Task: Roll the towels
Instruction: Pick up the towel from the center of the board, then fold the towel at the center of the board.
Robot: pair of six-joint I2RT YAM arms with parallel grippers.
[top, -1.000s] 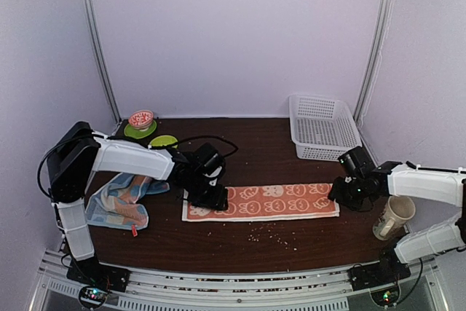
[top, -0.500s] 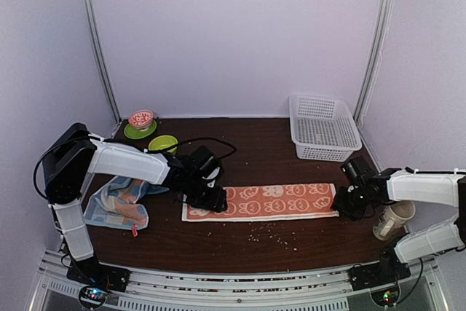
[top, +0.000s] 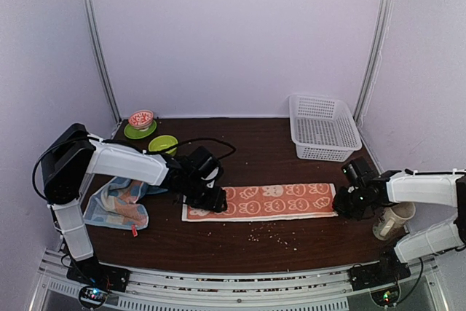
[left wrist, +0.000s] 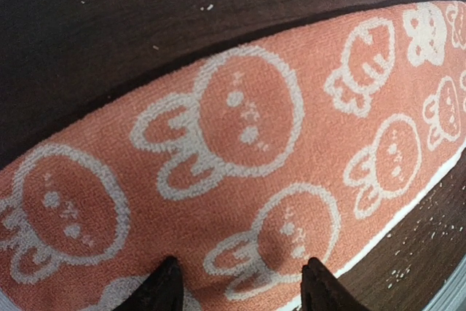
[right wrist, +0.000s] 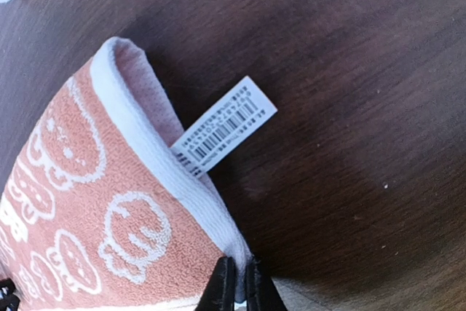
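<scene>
Over the last second the right pincer (top: 341,205) has come down at the end of the cloth and closed. Its two black fingertips (right wrist: 220,288) are now pressed together on the white hem of the orange towel (top: 269,200), at the corner nearest the pincer. A barcode label (right wrist: 224,127) sticks out from that hem just ahead of the tips and lies on the dark counter (top: 255,151). The left pincer (top: 213,203) has barely shifted. Its tips stand apart and both rest on the far end of the same towel, with bunny print between and ahead of them. The towel lies flat and stretched out between the two pincers. The light-blue towel (top: 116,205) lies crumpled on the outer side of the left pincer, partly under that arm and apart from the orange one. Crumbs (top: 273,234) dot the counter between the pincers, on the near side of the towel.
</scene>
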